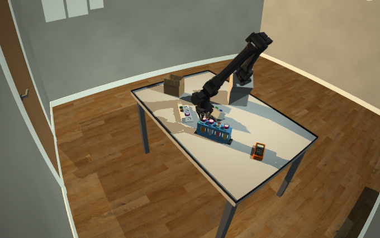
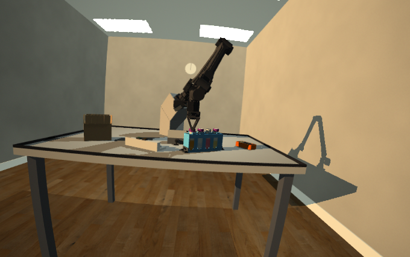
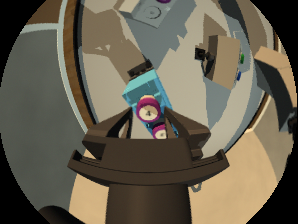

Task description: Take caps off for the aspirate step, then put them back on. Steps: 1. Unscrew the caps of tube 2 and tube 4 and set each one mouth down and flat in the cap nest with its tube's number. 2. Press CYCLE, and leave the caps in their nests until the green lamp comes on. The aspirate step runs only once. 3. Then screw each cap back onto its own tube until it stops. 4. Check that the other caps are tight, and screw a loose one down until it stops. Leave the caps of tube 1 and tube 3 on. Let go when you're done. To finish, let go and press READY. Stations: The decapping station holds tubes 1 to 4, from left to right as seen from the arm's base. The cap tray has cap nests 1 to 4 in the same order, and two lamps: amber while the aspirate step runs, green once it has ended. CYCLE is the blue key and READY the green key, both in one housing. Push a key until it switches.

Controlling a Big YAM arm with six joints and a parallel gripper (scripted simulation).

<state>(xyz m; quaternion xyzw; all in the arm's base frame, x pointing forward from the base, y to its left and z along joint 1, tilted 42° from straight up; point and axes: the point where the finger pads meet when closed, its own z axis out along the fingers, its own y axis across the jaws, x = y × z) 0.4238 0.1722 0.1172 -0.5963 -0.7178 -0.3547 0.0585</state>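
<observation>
Cap point(image 3: 147, 110) at rack point(image 1: 214, 131) end, under half-open, empty gripper point(image 2: 192, 128): risks closing off-centre, slipping, nudging the neighbouring cap.

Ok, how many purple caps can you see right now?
4. Three sit on tubes in the blue rack: end cap, neighbour, far-end cap. The fourth cap lies in the cap tray. None looks hidden.

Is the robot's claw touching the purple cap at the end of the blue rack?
Cannot tell. In the wrist view the gripper has a finger on each side of the purple cap, but no contact or gap shows plainly.
</observation>
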